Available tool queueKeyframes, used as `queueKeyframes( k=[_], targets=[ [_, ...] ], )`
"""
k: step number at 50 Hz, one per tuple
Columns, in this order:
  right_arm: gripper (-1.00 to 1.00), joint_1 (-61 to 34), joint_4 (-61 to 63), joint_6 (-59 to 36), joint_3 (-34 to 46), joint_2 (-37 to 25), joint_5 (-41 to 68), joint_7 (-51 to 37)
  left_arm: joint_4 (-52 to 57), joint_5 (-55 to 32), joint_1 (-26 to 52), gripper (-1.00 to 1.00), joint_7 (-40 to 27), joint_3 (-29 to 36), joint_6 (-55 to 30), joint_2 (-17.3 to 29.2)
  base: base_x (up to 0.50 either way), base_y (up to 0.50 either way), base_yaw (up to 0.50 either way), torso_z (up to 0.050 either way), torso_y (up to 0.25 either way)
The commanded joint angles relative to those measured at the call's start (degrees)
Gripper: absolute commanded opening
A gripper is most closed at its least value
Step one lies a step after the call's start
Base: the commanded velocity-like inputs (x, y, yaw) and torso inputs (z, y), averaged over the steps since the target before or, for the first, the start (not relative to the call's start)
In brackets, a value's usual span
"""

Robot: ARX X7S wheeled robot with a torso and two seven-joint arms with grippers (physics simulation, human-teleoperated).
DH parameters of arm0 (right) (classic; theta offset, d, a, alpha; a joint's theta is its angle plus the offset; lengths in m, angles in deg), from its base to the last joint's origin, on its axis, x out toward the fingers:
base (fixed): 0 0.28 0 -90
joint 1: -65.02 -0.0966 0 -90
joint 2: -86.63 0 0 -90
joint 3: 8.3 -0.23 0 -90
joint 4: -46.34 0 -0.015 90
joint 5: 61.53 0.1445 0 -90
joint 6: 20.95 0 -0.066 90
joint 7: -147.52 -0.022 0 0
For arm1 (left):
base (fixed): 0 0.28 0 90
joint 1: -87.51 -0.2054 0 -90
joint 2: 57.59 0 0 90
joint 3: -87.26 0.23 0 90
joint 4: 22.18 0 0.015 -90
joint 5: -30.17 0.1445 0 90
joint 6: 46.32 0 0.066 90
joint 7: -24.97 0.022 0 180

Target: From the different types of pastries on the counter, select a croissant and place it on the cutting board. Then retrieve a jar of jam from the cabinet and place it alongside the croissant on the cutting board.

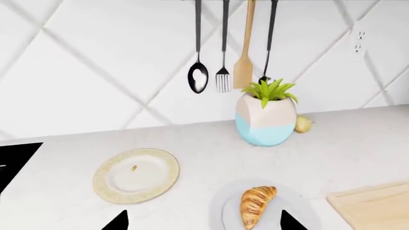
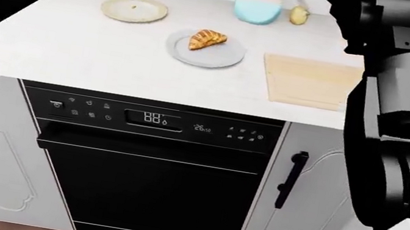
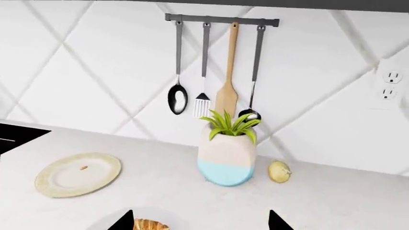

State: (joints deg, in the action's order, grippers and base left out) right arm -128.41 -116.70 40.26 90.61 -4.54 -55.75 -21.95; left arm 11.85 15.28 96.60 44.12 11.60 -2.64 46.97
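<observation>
the croissant (image 2: pixel 207 39) lies on a grey plate (image 2: pixel 226 58) on the surface (image 2: pixel 116 51), left of the board (image 2: pixel 309 82). both hands spread wide, holding nothing.

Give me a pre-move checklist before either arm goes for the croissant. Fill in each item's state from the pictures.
1. Croissant located, lying on the grey plate: ok.
2. Nothing on top of the croissant or touching it besides the plate: ok.
3. Cutting board bare and ready to receive it, beside the grey plate: ok.
4. Left gripper open, croissant in line between its fingertips in the left wrist view: ok.
5. Right gripper open and empty: ok.
6. Jar of jam located: cannot tell, no jar or cabinet interior shows in any view.
</observation>
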Motion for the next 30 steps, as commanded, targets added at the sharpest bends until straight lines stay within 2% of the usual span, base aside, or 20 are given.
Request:
queueKeyframes(
  k=[1, 9, 17, 18, 22, 26, 30],
  targets=[
    [1.0, -0.4, -1.9, -0.5, -2.2, -0.3, -3.0, 0.9, 4.7, -0.6, -0.8, 1.0, 0.2, -0.1, -5.5, 0.9, 0.29, 0.0, 0.0, 0.0, 0.0],
    [1.0, 1.7, -1.9, -2.2, -1.4, 0.1, -4.0, 3.0, 5.2, -1.7, -4.8, 1.0, 0.5, -1.1, -5.3, 1.6, 0.29, 0.0, 0.0, 0.0, 0.0],
    [1.0, 1.6, -1.6, -5.2, 0.7, -0.8, -4.8, 5.8, 10.2, -2.9, -8.5, 1.0, 0.3, -1.6, -9.0, 2.6, 0.29, 0.0, 0.0, 0.0, 0.0],
    [1.0, 1.8, -0.2, -6.4, 0.9, -1.1, -4.9, 6.3, 12.5, -3.3, -9.2, 1.0, 0.0, -1.8, -10.5, 2.9, 0.29, 0.0, 0.0, 0.0, 0.0],
    [1.0, 8.0, 17.5, -18.2, 1.0, -2.7, -4.3, 6.8, 20.3, -5.2, -11.5, 1.0, -0.9, -3.1, -15.8, 4.0, 0.29, 0.0, 0.0, 0.0, 0.0],
    [1.0, 11.1, 27.0, -24.7, 0.5, -3.9, -3.7, 6.8, 27.7, -7.2, -13.2, 1.0, -1.5, -4.2, -21.0, 4.8, 0.29, 0.0, 0.0, 0.0, 0.0],
    [1.0, 12.4, 34.9, -30.5, 0.5, -5.7, -3.1, 8.0, 29.9, -7.8, -13.0, 1.0, -1.5, -4.3, -22.6, 5.2, 0.29, 0.0, 0.0, 0.0, 0.0]
  ],
)
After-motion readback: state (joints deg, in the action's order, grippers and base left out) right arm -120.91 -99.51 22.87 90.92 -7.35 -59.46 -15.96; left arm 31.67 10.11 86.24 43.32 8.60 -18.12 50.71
